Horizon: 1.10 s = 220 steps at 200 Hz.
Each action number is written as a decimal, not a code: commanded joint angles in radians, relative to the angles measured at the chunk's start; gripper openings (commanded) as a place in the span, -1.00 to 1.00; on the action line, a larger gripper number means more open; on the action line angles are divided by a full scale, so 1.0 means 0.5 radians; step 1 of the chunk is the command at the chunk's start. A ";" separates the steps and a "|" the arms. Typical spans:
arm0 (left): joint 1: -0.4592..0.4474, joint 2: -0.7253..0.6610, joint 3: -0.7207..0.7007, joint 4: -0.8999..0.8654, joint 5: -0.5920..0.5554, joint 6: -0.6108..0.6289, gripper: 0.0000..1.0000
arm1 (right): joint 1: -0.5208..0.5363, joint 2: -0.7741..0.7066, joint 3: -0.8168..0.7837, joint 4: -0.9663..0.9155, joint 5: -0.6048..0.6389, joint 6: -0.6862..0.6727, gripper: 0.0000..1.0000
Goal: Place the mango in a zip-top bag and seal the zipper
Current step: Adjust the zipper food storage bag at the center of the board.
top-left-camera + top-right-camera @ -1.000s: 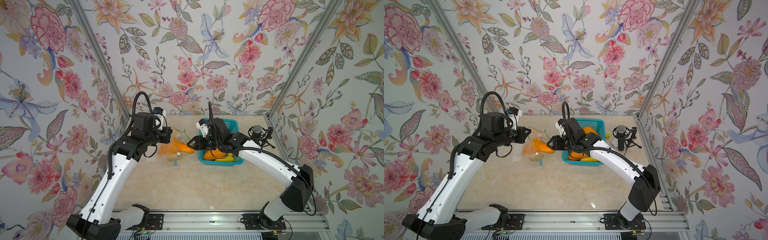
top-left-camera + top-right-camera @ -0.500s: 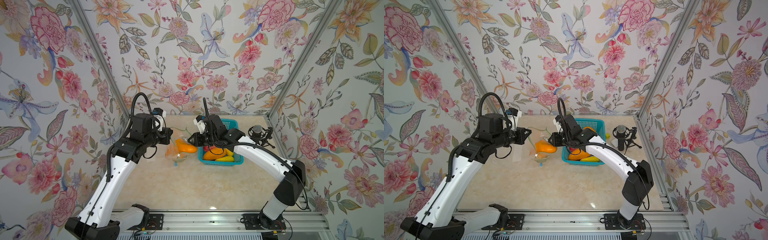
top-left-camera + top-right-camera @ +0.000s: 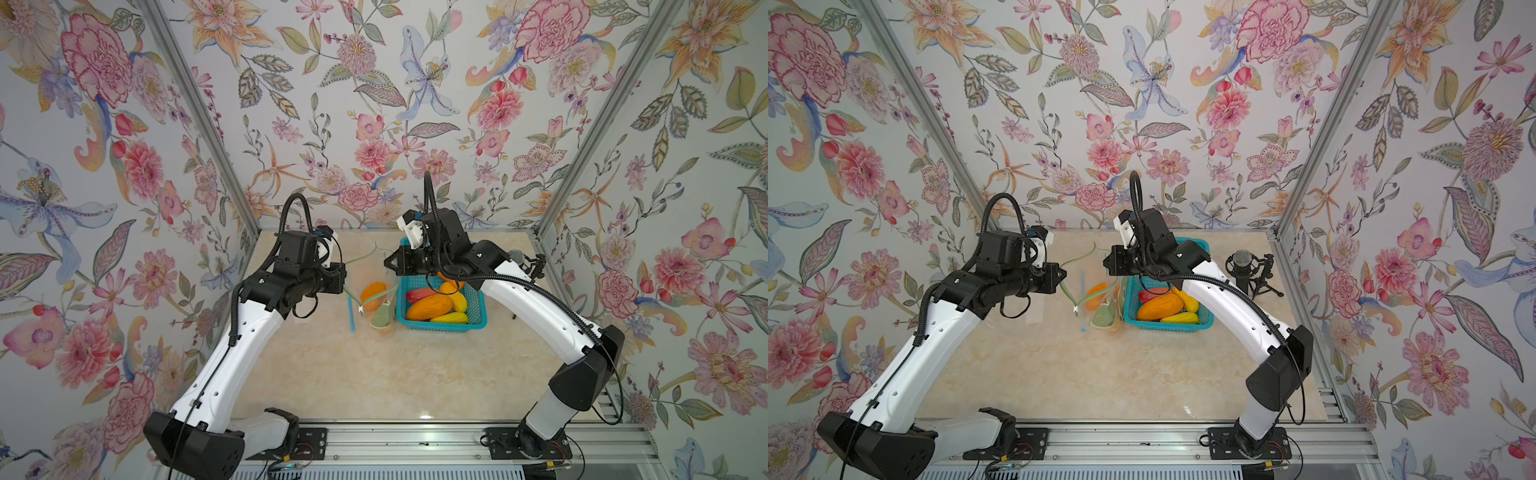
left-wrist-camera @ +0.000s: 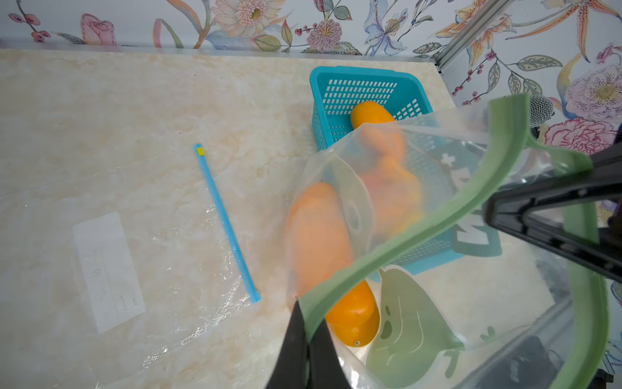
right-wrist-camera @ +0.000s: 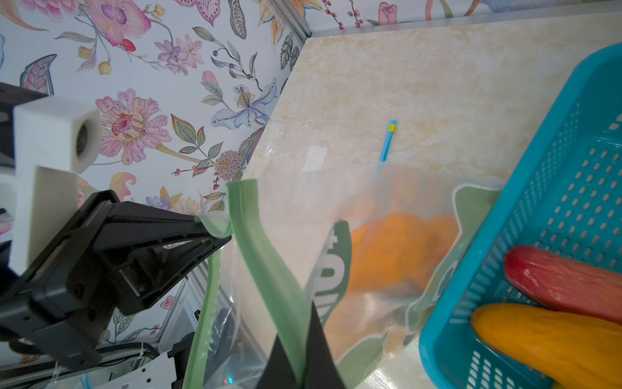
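Note:
The orange mango [image 3: 372, 293] [image 3: 1096, 293] lies inside a clear zip-top bag [image 3: 384, 316] with green print. The bag's bottom rests on the table beside the basket. Its green zipper rim [image 4: 420, 232] [image 5: 262, 242] gapes open, the two strips apart. My left gripper [image 4: 308, 336] [image 3: 345, 278] is shut on one end of the rim. At the opposite side, my right gripper [image 5: 304, 367] [image 3: 386, 264] is shut on the rim too. The mango [image 4: 353, 316] [image 5: 397, 249] shows through the film in both wrist views.
A teal basket [image 3: 478, 322] [image 3: 1208, 320] with several more fruits stands right of the bag. A second clear bag with a blue zipper [image 4: 222, 219] [image 5: 387, 141] lies flat on the table to the left. A microphone [image 3: 1241, 262] on a small stand sits at the back right.
My right gripper has drawn up away from the mango and shut on the green zipper rim. The mango now rests lower in the bag. The left gripper kept its hold.

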 commanded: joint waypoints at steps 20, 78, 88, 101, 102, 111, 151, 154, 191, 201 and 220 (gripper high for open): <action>0.022 -0.101 0.162 -0.018 -0.223 0.049 -1.00 | 0.039 0.047 -0.042 -0.069 0.054 -0.045 -1.00; 0.021 -0.122 0.192 0.018 -0.235 0.069 -1.00 | 0.050 -0.041 -0.392 0.060 0.160 -0.067 -1.00; 0.018 -0.112 0.149 0.002 -0.212 0.074 -1.00 | 0.049 -0.045 -0.491 0.088 0.164 -0.061 -0.99; 0.011 -0.105 0.082 -0.005 -0.200 0.075 -1.00 | 0.045 -0.047 -0.579 0.112 0.151 -0.054 -0.93; 0.009 -0.105 0.077 -0.005 -0.201 0.075 -1.00 | 0.046 -0.047 -0.581 0.112 0.152 -0.054 -0.92; -0.006 -0.110 0.043 -0.007 -0.202 0.070 -1.00 | 0.039 -0.056 -0.611 0.117 0.156 -0.061 -0.87; -0.114 -0.112 -0.027 -0.011 -0.229 0.049 -1.00 | -0.057 -0.242 -0.750 0.115 0.122 -0.080 0.07; -0.117 -0.114 -0.034 -0.010 -0.230 0.047 -1.00 | -0.070 -0.264 -0.767 0.114 0.116 -0.085 0.10; -0.148 -0.115 -0.094 0.014 -0.220 0.026 -1.00 | -0.312 -0.523 -0.939 0.039 0.044 -0.114 0.25; -0.155 -0.112 -0.098 0.021 -0.217 0.023 -1.00 | -0.376 -0.559 -0.943 -0.035 0.132 -0.136 0.28; -0.156 -0.105 -0.094 0.029 -0.220 0.020 -1.00 | -0.488 -0.506 -0.856 -0.261 0.339 -0.211 0.29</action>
